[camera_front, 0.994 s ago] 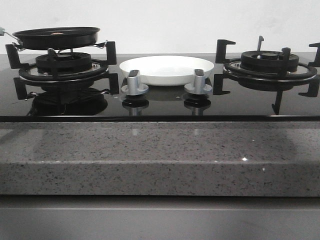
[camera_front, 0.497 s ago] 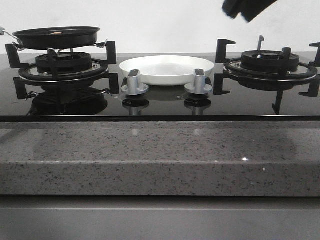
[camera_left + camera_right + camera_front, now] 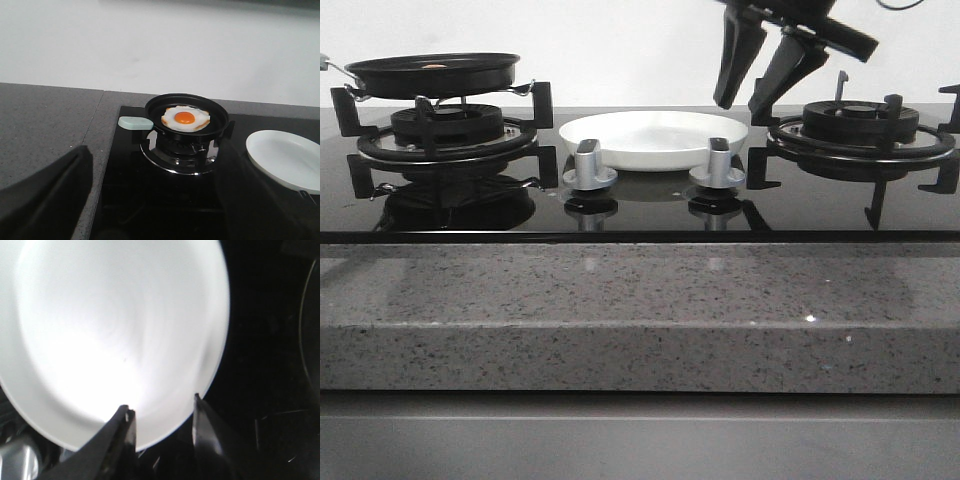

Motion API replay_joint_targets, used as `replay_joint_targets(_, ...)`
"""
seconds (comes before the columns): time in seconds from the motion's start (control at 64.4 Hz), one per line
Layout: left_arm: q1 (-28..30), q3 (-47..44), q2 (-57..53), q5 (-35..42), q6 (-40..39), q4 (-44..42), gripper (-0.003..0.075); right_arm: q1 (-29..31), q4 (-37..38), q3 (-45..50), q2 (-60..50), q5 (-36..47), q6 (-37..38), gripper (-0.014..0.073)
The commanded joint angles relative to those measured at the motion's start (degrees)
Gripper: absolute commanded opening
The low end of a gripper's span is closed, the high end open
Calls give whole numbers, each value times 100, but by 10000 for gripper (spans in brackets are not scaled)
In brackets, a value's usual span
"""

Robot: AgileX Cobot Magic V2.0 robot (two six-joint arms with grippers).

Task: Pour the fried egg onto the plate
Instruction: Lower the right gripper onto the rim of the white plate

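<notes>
nothing is poured yet, by my reading: the shallow glossy white round plate (image 3: 655, 138) sits bare between two black burners, and one small black frying pan (image 3: 187, 114) on the left burner holds the single cream-white fried egg (image 3: 185, 118) with its orange yolk. the right gripper (image 3: 752, 98) hangs over the plate's rim, fingers parted, empty. the left gripper (image 3: 155, 200) looks wide apart, holding nothing, well short of the pan.

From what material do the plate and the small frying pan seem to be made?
The plate looks like glazed ceramic, perhaps melamine: plain white, glossy. The frying pan looks like dark coated metal: matte black, with a pale handle, probably plastic.
</notes>
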State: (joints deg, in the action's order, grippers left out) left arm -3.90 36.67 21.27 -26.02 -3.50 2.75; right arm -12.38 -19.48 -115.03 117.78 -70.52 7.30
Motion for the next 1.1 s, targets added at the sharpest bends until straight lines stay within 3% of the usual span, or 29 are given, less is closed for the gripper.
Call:
replay_joint_targets(0.0,-44,146,100,494,-6,42,513,21,-32,-337,-202,-67,151,307)
replay_joint_targets(0.233,-44,146,100,494,-6,42,513,93,189,-405,-27,-111,365,307)
replay_joint_targets(0.621,-44,146,100,494,-6,42,513,109,-78,-405,117,-64,365,279)
replay_joint_targets(1.087,-44,146,100,494,-6,42,513,124,-124,-486,209,20,365,-25)
